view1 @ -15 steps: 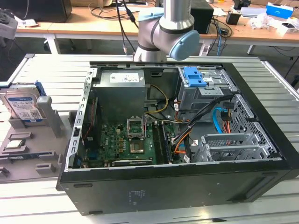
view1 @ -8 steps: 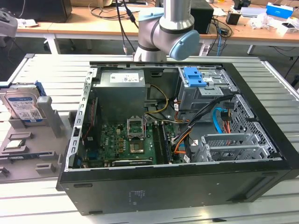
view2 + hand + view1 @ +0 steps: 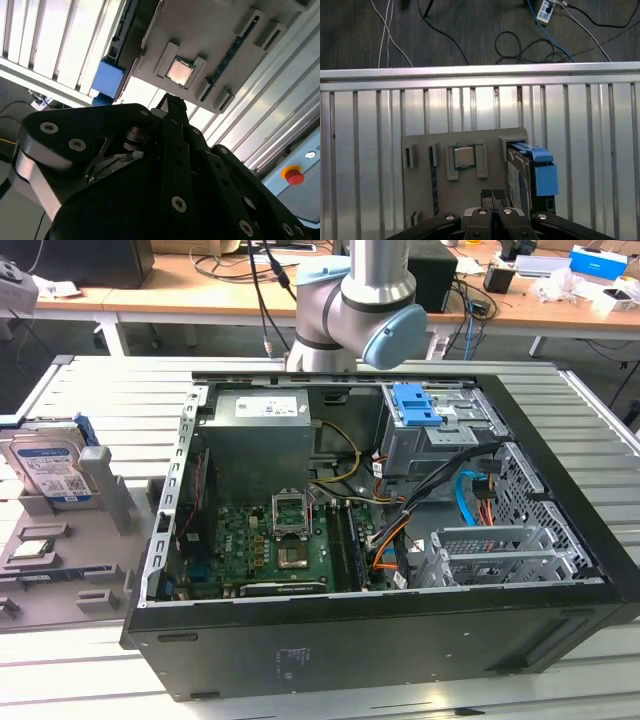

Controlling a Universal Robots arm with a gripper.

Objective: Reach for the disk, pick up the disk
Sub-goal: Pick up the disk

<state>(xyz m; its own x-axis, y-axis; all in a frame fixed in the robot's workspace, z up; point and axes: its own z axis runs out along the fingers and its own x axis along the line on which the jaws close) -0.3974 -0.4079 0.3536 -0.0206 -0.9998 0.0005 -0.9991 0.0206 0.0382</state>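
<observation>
On the grey fixture [image 3: 105, 490] at the exterior view's left, the disk [image 3: 45, 468] stood on edge in its slot, ungrasped. The gripper [image 3: 491, 195] hung over the fixture, well away from the disk, fingertips together and empty. The reach was judged far from complete; the pick-up was not yet done.

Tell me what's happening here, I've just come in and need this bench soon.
A robot arm is going after the disk, which stands on edge in a grey holder beside the opened computer case, at the exterior view's left. In the first wrist view the tool hangs above that holder, well away from the disk, shut and holding nothing. The disk is not yet picked up.
</observation>
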